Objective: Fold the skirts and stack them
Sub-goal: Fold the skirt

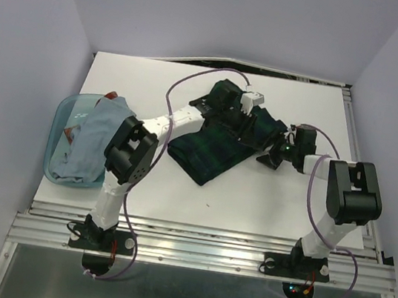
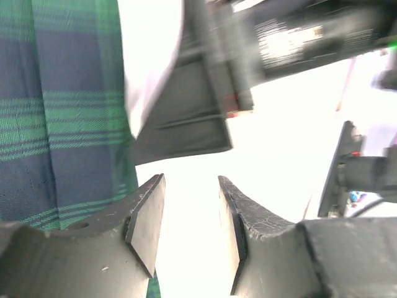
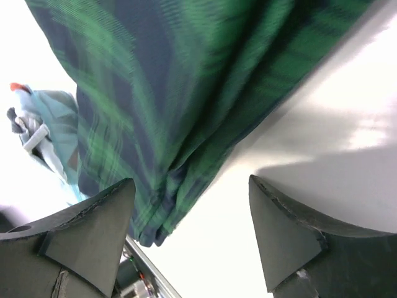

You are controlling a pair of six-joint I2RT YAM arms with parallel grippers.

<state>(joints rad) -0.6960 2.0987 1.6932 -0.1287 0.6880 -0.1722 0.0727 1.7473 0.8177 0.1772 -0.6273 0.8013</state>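
Overhead, white table (image 1: 251, 202), pale lilac walls (image 1: 18, 54), tartan skirt (image 1: 213, 151) lying mid-table, left gripper (image 2: 191, 186) jaws partly apart, holding nothing, right gripper (image 3: 191, 186) jaws wide apart, holding nothing

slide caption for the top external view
Dark green-and-navy tartan skirt on white table, both arms reaching over it; pale grey-blue cloth skirt in translucent blue plastic tub.

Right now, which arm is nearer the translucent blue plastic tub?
Left. The left arm has its elbow right beside the translucent blue plastic tub; the right arm stands across the table, beyond the dark green-and-navy tartan skirt.
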